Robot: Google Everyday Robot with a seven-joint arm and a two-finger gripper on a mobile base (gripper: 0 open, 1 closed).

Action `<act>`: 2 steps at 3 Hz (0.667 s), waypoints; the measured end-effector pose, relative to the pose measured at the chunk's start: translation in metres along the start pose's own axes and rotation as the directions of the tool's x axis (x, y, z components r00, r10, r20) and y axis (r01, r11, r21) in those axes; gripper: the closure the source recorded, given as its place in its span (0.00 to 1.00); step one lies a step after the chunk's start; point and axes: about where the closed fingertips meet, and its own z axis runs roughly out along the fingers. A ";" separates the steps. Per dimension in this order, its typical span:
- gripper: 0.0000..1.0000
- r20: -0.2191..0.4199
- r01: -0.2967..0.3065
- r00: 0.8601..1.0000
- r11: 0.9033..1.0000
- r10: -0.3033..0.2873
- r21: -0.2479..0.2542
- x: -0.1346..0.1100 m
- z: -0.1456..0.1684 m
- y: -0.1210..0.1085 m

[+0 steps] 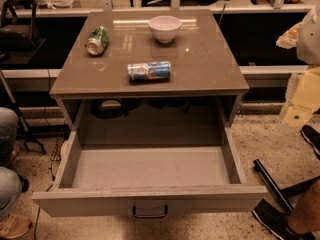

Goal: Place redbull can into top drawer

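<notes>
The redbull can [149, 71] lies on its side on the grey-brown cabinet top [210, 69], near the front edge and a little left of the middle. The top drawer [150, 168] below it is pulled fully out and holds nothing; its dark handle [149, 213] is on the front panel. My gripper [301, 101], a pale yellowish-white part of the arm, hangs at the right edge of the view. It is beside the cabinet's right side, well apart from the can, with nothing seen in it.
A green can [97, 40] lies on its side at the back left of the top. A white bowl [164, 28] stands at the back middle. A person's knees [7, 149] are at the left. Shoes [272, 219] and a black bar [272, 184] are on the floor at the right.
</notes>
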 end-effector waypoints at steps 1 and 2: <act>0.00 0.000 0.000 1.000 1.000 0.000 0.000 0.000 0.000 0.000; 0.00 0.059 0.011 0.998 1.000 -0.011 -0.008 -0.021 0.023 -0.010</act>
